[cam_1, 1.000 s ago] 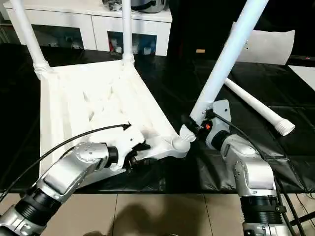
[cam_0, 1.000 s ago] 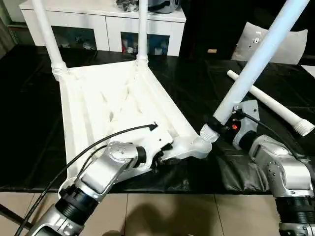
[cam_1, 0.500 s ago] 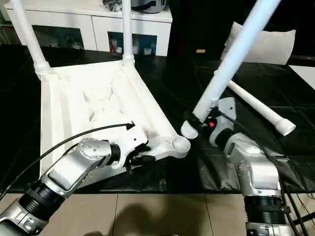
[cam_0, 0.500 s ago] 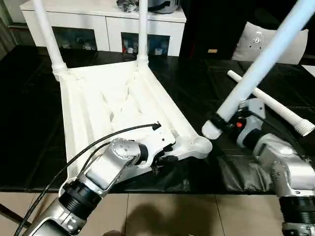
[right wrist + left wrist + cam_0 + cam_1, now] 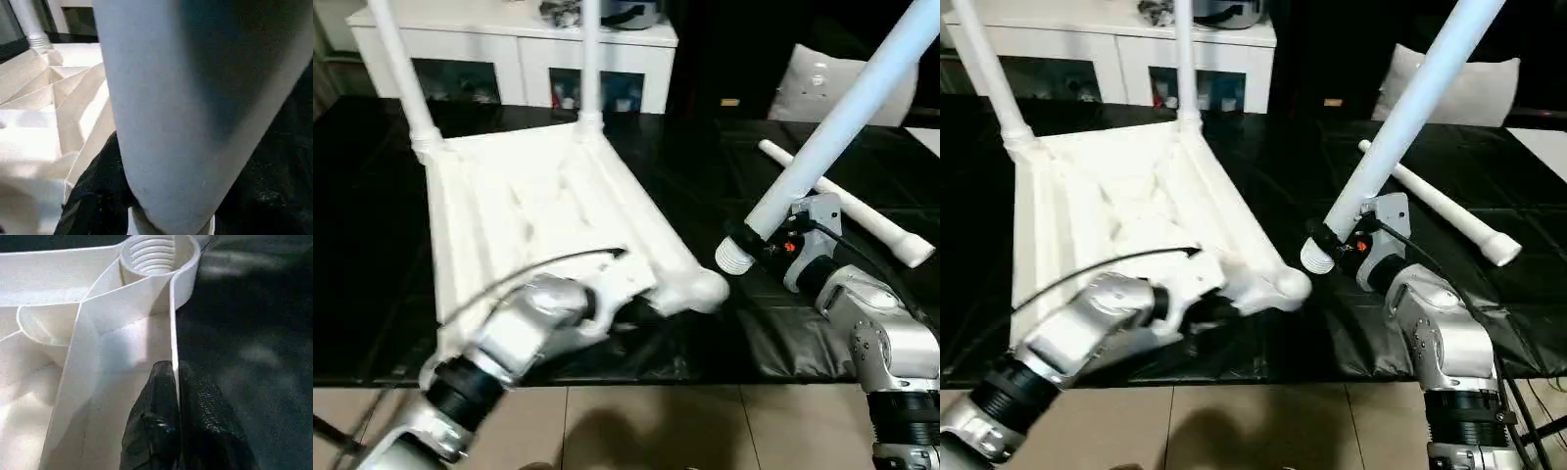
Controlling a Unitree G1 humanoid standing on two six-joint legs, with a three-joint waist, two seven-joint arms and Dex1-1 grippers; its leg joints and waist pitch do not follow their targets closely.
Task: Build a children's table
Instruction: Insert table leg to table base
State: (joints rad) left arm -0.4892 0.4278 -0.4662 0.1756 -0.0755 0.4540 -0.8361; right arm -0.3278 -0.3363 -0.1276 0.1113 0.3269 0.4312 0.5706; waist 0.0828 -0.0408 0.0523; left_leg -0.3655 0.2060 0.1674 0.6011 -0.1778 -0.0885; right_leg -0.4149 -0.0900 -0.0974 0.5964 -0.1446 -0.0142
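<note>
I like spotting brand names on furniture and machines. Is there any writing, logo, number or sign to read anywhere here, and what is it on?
No text can be read in these pictures.
The cushion bears a small mark: too small and blurred to read.
The table top, the leg held by the right end effector, and the cabinet show no lettering.

Bright overhead light, slight motion blur

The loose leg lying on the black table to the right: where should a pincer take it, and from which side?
Probably grip the loose leg mid-shaft, coming from above with the fingers spanning its round width. It lies flat with bare table on both sides. Leave the ribbed threaded end free for the socket.
</note>
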